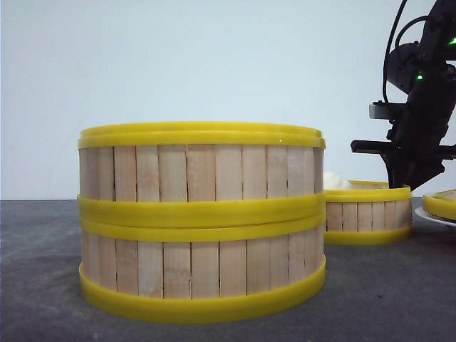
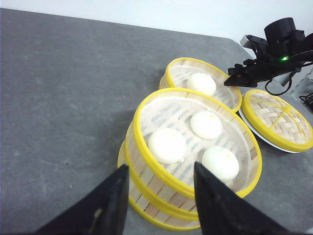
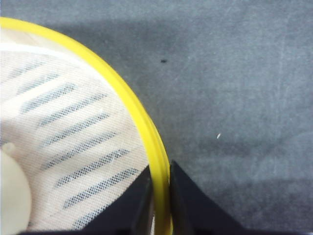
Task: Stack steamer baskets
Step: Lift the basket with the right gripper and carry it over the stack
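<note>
Two steamer baskets (image 1: pixel 201 221) stand stacked in the middle of the table, and the top one (image 2: pixel 193 147) holds three white buns. My left gripper (image 2: pixel 160 167) hovers open just short of this stack, holding nothing. The third steamer basket (image 1: pixel 367 214) sits alone behind and to the right, with one bun (image 2: pixel 201 83) inside. My right gripper (image 3: pixel 160 172) is shut on this basket's yellow rim (image 3: pixel 122 93), one finger inside the wall and one outside. From the left wrist view, the right gripper (image 2: pixel 231 82) reaches down onto the far basket's (image 2: pixel 181 73) right edge.
A flat yellow woven lid (image 2: pixel 278 119) lies on a white plate (image 1: pixel 436 217) at the far right, close beside the third basket. The dark grey table (image 2: pixel 63 98) stretches to the left of the baskets. The right arm (image 1: pixel 420 92) rises above the third basket.
</note>
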`<state>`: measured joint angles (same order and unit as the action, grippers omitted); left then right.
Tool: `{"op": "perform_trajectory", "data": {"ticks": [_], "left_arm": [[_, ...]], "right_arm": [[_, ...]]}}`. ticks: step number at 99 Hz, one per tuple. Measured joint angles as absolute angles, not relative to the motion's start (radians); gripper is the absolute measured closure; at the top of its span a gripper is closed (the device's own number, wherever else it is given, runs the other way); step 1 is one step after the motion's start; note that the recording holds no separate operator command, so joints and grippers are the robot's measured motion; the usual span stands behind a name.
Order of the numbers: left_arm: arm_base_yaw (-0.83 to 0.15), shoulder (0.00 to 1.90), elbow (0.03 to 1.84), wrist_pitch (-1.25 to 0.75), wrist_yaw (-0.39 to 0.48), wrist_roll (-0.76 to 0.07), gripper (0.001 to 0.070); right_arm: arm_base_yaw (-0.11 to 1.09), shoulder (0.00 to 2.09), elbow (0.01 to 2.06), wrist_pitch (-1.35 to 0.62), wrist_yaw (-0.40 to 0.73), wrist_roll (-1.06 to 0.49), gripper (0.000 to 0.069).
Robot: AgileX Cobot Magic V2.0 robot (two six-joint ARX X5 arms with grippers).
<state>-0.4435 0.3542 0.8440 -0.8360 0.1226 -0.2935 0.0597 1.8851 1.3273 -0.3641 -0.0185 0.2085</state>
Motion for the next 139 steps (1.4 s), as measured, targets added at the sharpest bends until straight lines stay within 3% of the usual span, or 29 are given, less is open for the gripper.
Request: {"op": "perform_trajectory", "data": {"ticks": [25, 67, 90, 120, 139], "left_arm": [[-0.443, 0.354, 0.844, -0.862, 0.123, -0.293, 0.0469], [-0.443, 0.354, 0.844, -0.877, 0.123, -0.289, 0.0469], [-0.443, 0.354, 0.844, -0.879, 0.123, -0.281, 0.0469], [-0.443, 0.354, 0.844, -0.879, 0.123, -0.273, 0.0469], [-0.443, 0.354, 0.844, -0.879, 0.123, -0.265, 0.0469]], "right_arm": [[0.052, 1.827, 1.327, -0.385, -0.019, 0.268, 0.0657], [0.069, 1.409, 1.327, -0.477, -0.133, 0.238, 0.0657], [0.191, 1.272, 1.334, -0.575, -0.159, 0.199, 0.0657], [0.432, 1.279, 1.345, -0.67, -0.149, 0.142, 0.0657], [0.507, 1.302, 1.345, -0.675, -0.137, 0.138, 0.0657]]}}
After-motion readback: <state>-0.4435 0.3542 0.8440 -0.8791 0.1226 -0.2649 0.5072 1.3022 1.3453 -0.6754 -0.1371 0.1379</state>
